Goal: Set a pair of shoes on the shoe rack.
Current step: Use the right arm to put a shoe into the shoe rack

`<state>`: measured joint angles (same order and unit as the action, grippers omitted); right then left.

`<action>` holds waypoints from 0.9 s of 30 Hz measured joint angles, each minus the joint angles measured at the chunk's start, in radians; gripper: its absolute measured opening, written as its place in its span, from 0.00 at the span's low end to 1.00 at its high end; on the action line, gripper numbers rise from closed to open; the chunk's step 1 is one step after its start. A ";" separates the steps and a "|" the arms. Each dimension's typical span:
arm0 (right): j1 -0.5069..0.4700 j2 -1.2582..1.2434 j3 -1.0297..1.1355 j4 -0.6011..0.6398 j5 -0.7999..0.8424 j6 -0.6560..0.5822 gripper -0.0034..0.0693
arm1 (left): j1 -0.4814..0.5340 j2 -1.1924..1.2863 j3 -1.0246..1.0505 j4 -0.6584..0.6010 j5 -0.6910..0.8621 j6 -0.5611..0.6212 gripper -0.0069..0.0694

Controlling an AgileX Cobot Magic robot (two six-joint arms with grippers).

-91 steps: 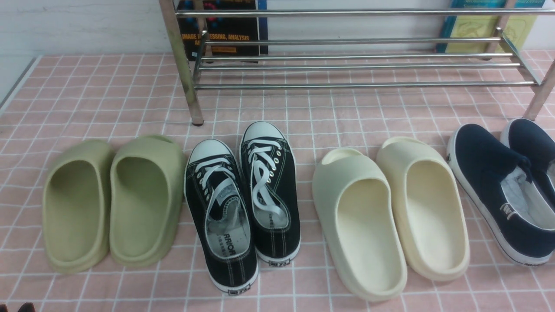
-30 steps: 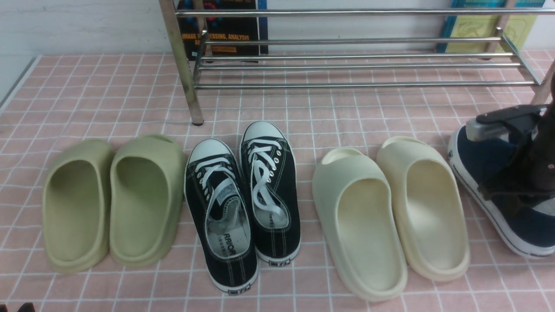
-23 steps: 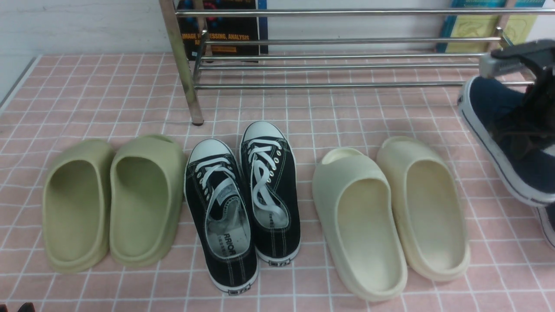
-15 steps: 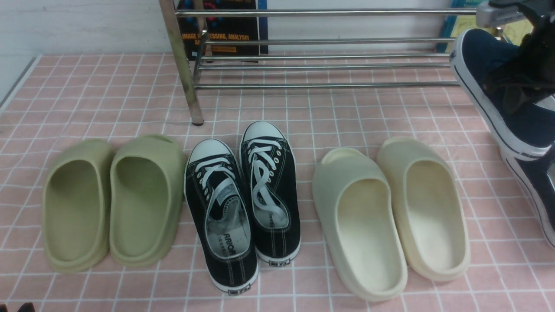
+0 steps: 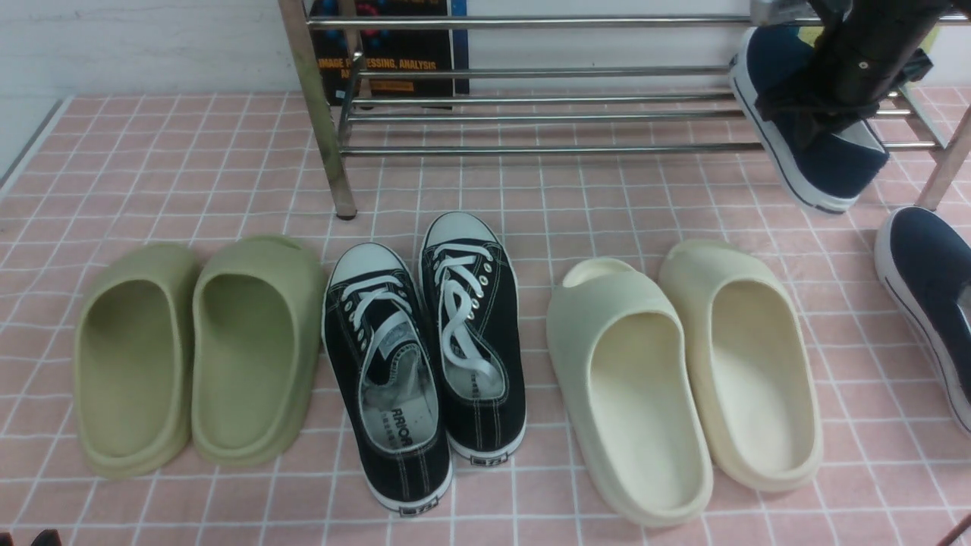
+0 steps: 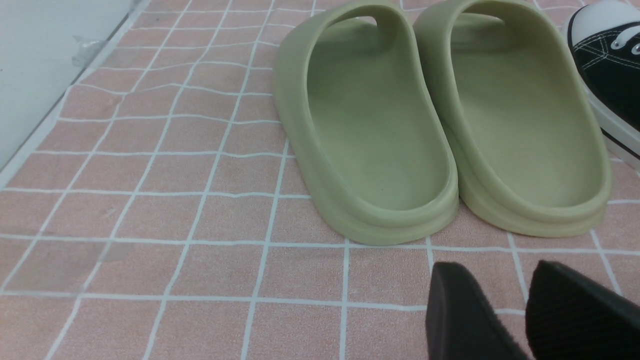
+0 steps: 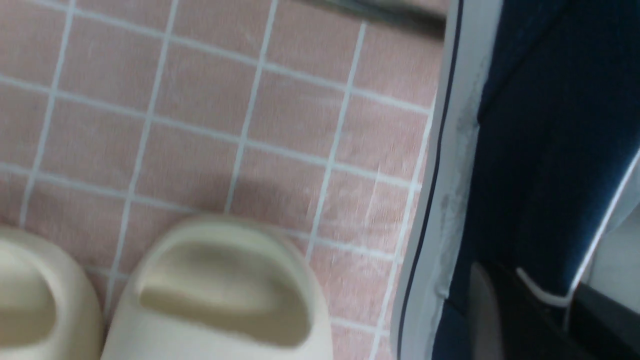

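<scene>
My right gripper [image 5: 823, 114] is shut on one navy slip-on shoe [image 5: 831, 163] at its collar. It holds the shoe off the floor, tilted, toe toward the back, over the right end of the chrome shoe rack's [image 5: 531, 148] lower bars. In the right wrist view the shoe's white sole and navy side [image 7: 525, 125] fill the frame beside my gripper [image 7: 545, 320]. The second navy shoe [image 5: 929, 303] lies on the pink tiled cloth at the far right, partly cut off. My left gripper [image 6: 500, 320] hovers low, slightly open and empty, near the green slides.
From left to right on the cloth lie green slides [image 5: 197, 349], black lace-up sneakers [image 5: 425, 349] and cream slides [image 5: 683, 364]. Books [image 5: 394, 61] lean behind the rack. The rack's front legs [image 5: 322, 121] stand on the cloth. The cloth's left edge [image 5: 30, 144] meets a white surface.
My right gripper came in, closed on the left navy shoe and lifted it up, back and leftward to the rack's bars. The other navy shoe stays on the floor.
</scene>
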<state>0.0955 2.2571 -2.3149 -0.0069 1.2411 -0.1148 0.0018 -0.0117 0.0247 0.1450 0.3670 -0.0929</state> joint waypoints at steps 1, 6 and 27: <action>0.000 0.047 -0.080 -0.001 -0.003 0.000 0.09 | 0.000 0.000 0.000 0.000 0.000 0.000 0.41; 0.000 0.116 -0.191 -0.001 -0.036 -0.017 0.09 | 0.000 0.000 0.000 0.000 0.000 0.000 0.41; -0.023 0.050 -0.206 0.057 0.004 0.021 0.75 | 0.000 0.000 0.000 0.000 0.000 0.000 0.41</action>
<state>0.0729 2.3072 -2.5208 0.0500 1.2449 -0.0935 0.0018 -0.0117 0.0247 0.1450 0.3670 -0.0929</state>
